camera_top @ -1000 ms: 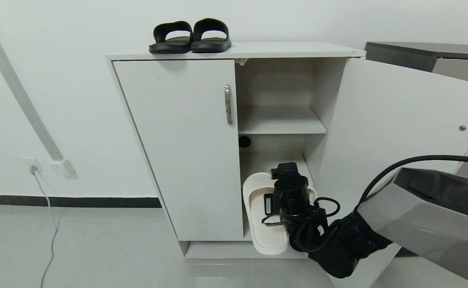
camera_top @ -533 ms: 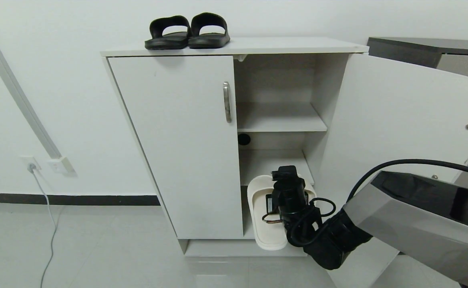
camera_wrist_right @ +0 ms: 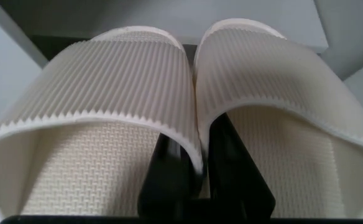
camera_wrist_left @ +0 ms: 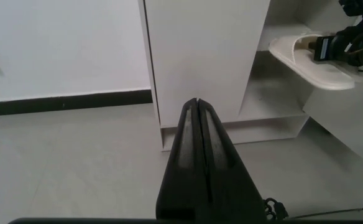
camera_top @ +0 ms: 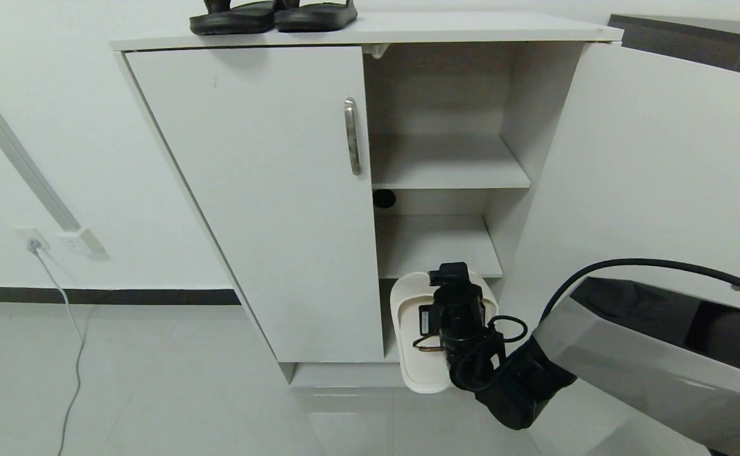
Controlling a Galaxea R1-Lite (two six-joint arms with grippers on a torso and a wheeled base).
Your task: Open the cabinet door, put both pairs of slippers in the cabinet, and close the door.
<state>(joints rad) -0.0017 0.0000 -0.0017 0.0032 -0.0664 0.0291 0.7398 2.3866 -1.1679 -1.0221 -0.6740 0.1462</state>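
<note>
**White slippers held at the mouth of the bottom compartment**

The cabinet [camera_top: 471,25] stands against the wall with its right door [camera_top: 648,164] swung wide open and its left door [camera_top: 262,190] shut, a metal handle [camera_top: 352,136] upright near that door's inner edge. The open half shows an upper shelf [camera_top: 449,168], a middle shelf [camera_top: 436,244] and a bottom compartment below them. A round hole [camera_top: 383,198] sits in the back panel between the two shelves.

The right gripper [camera_top: 449,285] is at the front of the bottom compartment, carrying the white slippers [camera_top: 411,329] side by side, toes pointing into the cabinet. Its jaws pinch the two inner strap edges together, as the right wrist view shows. The heels stick out past the front edge of the cabinet's bottom board. In the left wrist view the pair appears to hang above that board rather than rest on it, though the angle leaves this uncertain.

The black slippers [camera_top: 268,14] sit together on the cabinet top, near its front edge and above the shut left door.

The left gripper [camera_wrist_left: 197,109] hangs above the floor [camera_top: 123,392] in front of the cabinet's left half, its jaws pressed together with nothing between them.

A wall socket [camera_top: 31,240] with a cable [camera_top: 69,354] trailing to the floor lies well to the left of the cabinet.
</note>
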